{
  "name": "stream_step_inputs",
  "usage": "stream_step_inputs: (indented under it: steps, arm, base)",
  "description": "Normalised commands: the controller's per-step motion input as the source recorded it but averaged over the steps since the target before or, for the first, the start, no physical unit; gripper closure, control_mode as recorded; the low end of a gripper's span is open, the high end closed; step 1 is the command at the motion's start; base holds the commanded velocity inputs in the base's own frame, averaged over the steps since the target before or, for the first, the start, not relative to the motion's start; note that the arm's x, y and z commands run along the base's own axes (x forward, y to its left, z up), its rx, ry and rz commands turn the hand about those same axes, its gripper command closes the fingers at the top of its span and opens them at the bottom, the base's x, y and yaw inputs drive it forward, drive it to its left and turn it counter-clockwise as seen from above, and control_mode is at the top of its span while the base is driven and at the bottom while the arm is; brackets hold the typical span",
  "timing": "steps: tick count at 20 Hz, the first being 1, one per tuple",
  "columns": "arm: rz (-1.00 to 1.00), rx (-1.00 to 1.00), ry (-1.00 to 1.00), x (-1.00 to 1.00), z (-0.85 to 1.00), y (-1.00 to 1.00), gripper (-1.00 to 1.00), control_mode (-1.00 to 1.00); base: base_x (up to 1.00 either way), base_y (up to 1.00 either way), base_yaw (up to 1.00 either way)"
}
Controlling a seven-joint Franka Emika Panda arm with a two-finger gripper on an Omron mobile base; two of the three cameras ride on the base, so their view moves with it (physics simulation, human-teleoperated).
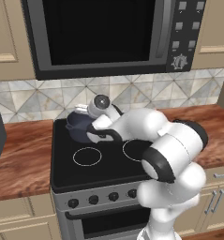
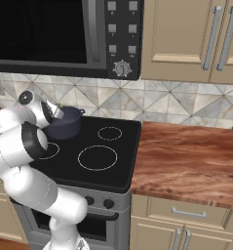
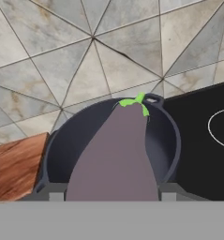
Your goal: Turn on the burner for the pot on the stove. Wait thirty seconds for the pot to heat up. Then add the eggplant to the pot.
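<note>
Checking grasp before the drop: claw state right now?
Claw: shut on the grey-purple, green-stemmed eggplant, held above the round dark blue-grey pot.

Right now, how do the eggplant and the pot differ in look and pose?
The eggplant is dull purple with a green cap; the pot is dark blue-grey. The eggplant is a long teardrop, the pot round and far wider. The eggplant is held above the pot's opening, while the pot stands upright on the stove.
</note>
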Motion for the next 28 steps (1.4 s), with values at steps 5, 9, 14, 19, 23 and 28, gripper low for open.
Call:
stream_step_inputs:
  steps: [5, 9, 14, 19, 23, 28]
  arm:
    - [-0.01, 0.0, 0.0, 0.14, -0.09, 0.05, 1.0, -1.0]
    - [0.0, 0.0, 0.0, 0.14, -0.12, 0.01, 1.0, -1.0]
    - [0.0, 0.0, 0.0, 0.14, 0.0, 0.0, -1.0, -1.0]
    - [0.0, 0.0, -0.01, 0.09, 0.0, 0.0, -1.0, -1.0]
    - [0.0, 0.0, 0.0, 0.0, 0.0, 0.0, -1.0, -1.0]
    - [0.0, 0.0, -0.01, 0.0, -0.01, 0.0, -1.0, -1.0]
  base:
    - [0.0, 0.0, 0.0]
    - [0.0, 0.0, 0.0]
    - [0.0, 0.0, 0.0]
    - [0.0, 0.0, 0.0]
    - [0.0, 0.0, 0.0]
    - [0.0, 0.0, 0.0]
